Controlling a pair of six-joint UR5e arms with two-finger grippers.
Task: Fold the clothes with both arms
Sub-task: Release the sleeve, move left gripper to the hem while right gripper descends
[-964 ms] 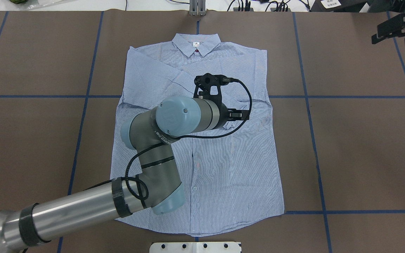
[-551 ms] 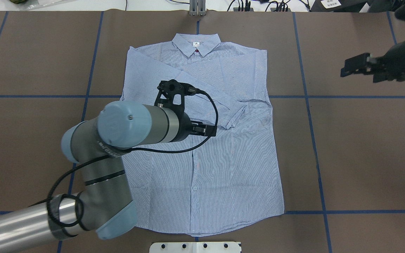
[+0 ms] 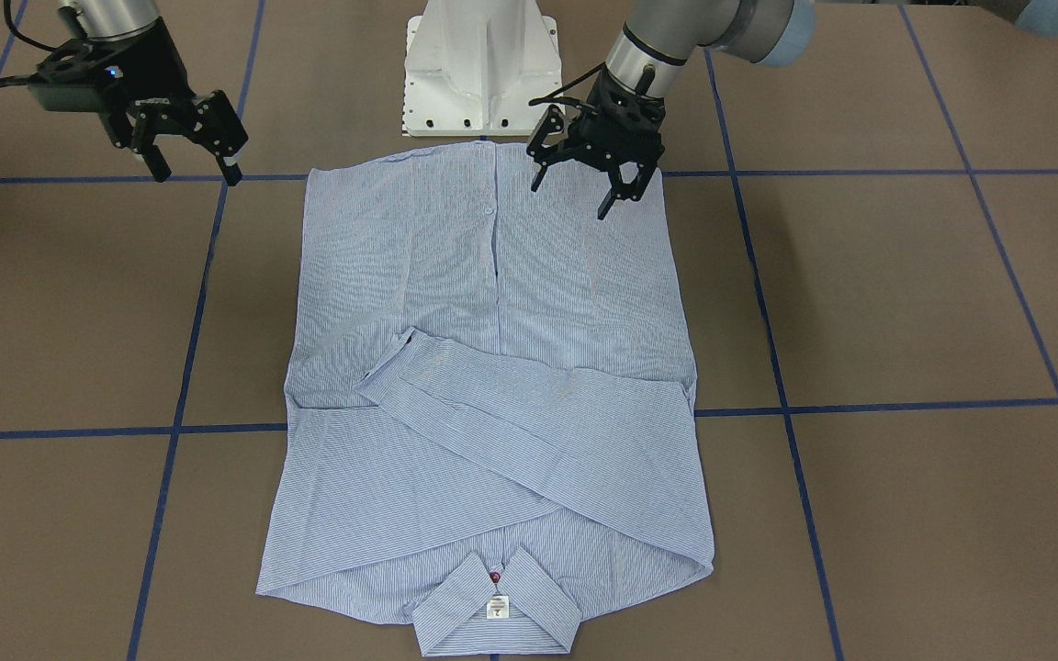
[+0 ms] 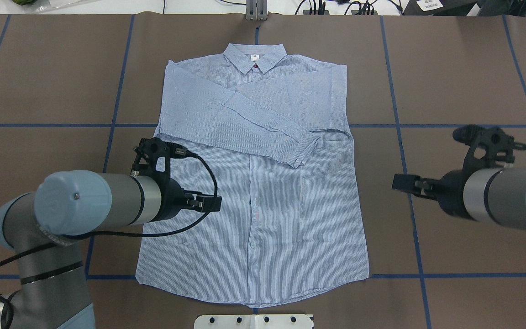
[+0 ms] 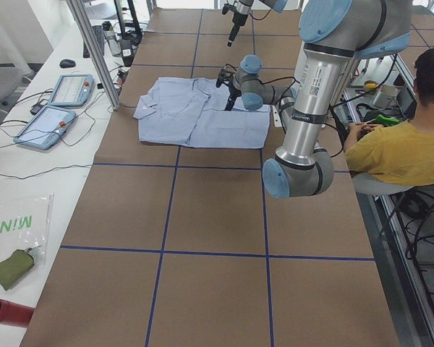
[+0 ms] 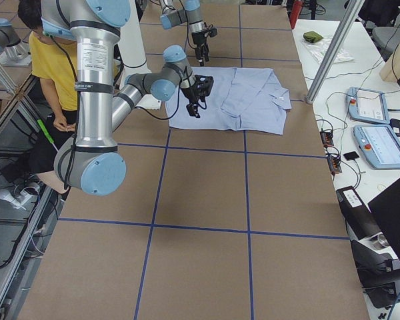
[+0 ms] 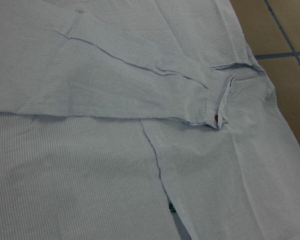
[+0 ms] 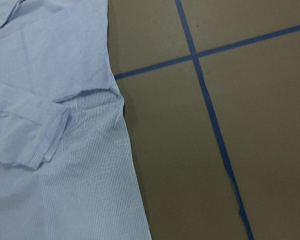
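Observation:
The light blue striped shirt (image 4: 290, 205) lies flat, front up, collar at the far side, both sleeves folded across the chest. It also shows in the front view (image 3: 492, 303) and both wrist views (image 7: 90, 175) (image 8: 50, 190). My left gripper (image 4: 213, 203) is open and empty, above the shirt's lower left part, near the hem corner in the front view (image 3: 584, 193). My right gripper (image 4: 400, 183) is open and empty, over bare table just right of the shirt's right edge; it also shows in the front view (image 3: 196, 174).
The brown table cover carries blue tape lines (image 4: 400, 125). The white pedestal base (image 4: 254, 321) stands at the near edge. A metal post (image 4: 256, 10) stands behind the collar. A person in yellow (image 5: 398, 152) sits beside the robot. Tablets (image 5: 69, 90) lie on the side bench.
My left arm has pulled back from the shirt's middle toward its lower left. My right arm has come from the far right corner down to beside the shirt's right edge.

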